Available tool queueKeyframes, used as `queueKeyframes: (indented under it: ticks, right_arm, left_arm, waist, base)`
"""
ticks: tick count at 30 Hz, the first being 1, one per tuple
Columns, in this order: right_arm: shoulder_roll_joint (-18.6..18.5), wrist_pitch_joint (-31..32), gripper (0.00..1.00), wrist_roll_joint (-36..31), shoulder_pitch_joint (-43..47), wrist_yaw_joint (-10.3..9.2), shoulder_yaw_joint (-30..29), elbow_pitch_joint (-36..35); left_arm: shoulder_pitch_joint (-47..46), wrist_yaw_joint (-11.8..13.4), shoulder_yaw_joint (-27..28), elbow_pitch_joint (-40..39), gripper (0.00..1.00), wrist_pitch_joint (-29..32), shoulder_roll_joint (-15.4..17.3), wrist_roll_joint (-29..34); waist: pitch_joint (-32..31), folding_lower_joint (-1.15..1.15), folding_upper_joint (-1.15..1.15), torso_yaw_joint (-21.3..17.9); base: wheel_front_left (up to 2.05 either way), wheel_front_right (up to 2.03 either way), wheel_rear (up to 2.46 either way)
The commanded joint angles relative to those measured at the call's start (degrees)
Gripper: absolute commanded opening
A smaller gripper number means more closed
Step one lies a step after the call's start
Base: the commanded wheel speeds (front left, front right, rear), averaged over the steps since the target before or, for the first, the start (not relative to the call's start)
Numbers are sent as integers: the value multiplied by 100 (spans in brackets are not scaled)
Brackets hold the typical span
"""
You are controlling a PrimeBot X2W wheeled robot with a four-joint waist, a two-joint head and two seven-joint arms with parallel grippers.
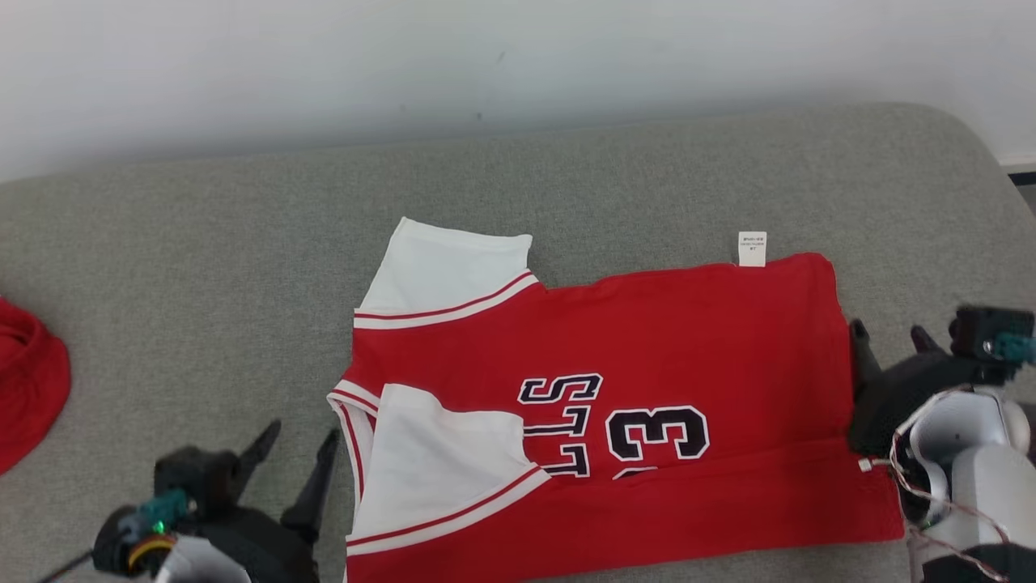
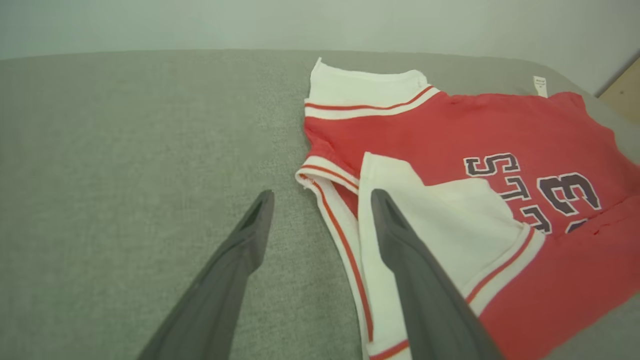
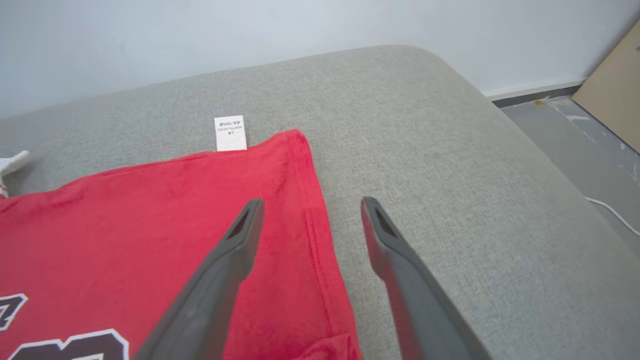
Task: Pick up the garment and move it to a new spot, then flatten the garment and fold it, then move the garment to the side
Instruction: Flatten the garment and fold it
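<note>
The garment is a red jersey with white sleeves and dark lettering. It lies flat on the grey cushion, its near long edge folded over onto itself and one white sleeve folded onto the chest. My left gripper stands open just left of the collar end, nothing between its fingers. In the left wrist view the garment lies ahead and right of the left gripper. My right gripper stands open beside the hem end. The right wrist view has the right gripper above the hem of the garment.
The grey cushion runs back to a pale wall. Another red cloth lies at the cushion's left edge. A white care label sticks out past the garment's far edge. Bare floor and a white cable lie past the cushion's right end.
</note>
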Motion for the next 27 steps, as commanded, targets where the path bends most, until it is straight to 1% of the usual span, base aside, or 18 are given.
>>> queueKeyframes:
  ticks: [1,4,8,11,12,16,19,20,23,27]
  right_arm:
    - [-73,80,100,-22,-241,-14,105,60]
    - [-139,187,100,53,-800,-14,322,243]
    - [-80,375,100,482,-1667,-14,557,698]
    - [-128,417,100,476,-2271,-14,822,1029]
    - [-113,431,100,537,-2617,-14,961,1230]
    - [-126,434,100,542,-3178,-14,1044,1559]
    - [-127,368,100,542,-3340,-14,1088,1684]
    - [-131,344,100,551,-3412,-14,1116,1733]
    - [-177,240,100,507,-3539,-14,1143,1846]
    - [-120,105,100,604,-3576,-14,1157,1954]
  left_arm:
    - [-319,-87,19,-18,100,172,146,8]
    - [-926,-228,98,-49,100,429,264,-88]
    - [-1759,-277,172,15,100,756,388,-108]
    - [-2351,-331,191,157,100,987,477,-102]
    - [-2693,-307,221,278,100,1079,464,-101]
    - [-3269,-154,206,475,100,1212,320,-20]
    - [-3476,-109,158,624,100,1272,259,32]
    - [-3588,-59,148,708,100,1321,235,56]
    - [-3844,-35,101,937,100,1403,144,60]
    - [-4054,30,116,1175,100,1470,62,7]
  waist:
    - [194,-1,0,-100]
    - [444,-1,0,-214]
    - [950,-1,0,-435]
    - [1339,-1,0,-583]
    - [1560,-1,0,-666]
    - [2003,-1,0,-803]
    - [2145,-1,0,-861]
    - [2216,-1,0,-890]
    - [2361,-1,0,-966]
    - [2446,-1,0,-1044]
  base:
    - [0,0,0]
    - [0,0,0]
    - [0,0,0]
    - [0,0,0]
    - [0,0,0]
    - [0,0,0]
    - [0,0,0]
    - [0,0,0]
    - [0,0,0]
    - [0,0,0]
